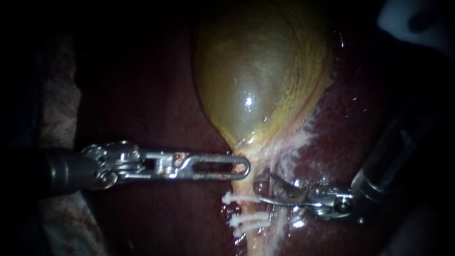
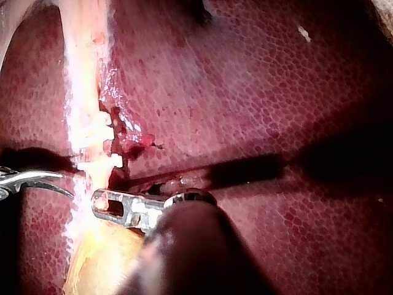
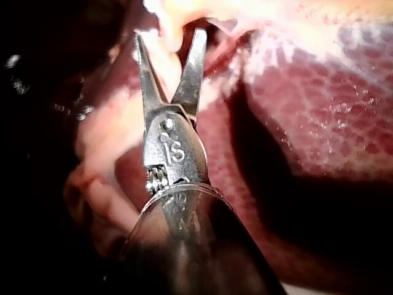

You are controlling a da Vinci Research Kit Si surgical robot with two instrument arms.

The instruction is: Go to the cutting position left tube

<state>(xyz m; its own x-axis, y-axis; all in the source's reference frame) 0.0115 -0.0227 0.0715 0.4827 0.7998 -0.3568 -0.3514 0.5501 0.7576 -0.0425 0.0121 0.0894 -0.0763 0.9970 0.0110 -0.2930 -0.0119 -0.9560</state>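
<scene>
left instrument [image 1: 239,167]: in from 9 o'clock, jaws clenched on gallbladder [image 1: 256,80] neck | right instrument [image 1: 269,187]: jaws parted, gripping nothing, at 3 o'clock of left tube [image 1: 250,208] | left tube: 6 o'clock of gallbladder, white clips [image 1: 239,198] across it

Left instrument [image 1: 244,167]: dark shaft enters from the left and lies nearly level. Bright metal wrist joint, then a long flat end piece with a slot through it, seen broadside. Tip is rounded and points right. In the left wrist view [image 2: 101,200] it points left, bent sharply from the shaft.

Right instrument [image 1: 263,186]: dark shaft enters from the right, slanting down and inward. Metal wrist is bent so the tip points left. Two slim curved blades, jaws apart in a narrow V [image 3: 169,34]. Its tip lies just below and right of the left instrument's tip, apart from it.
</scene>
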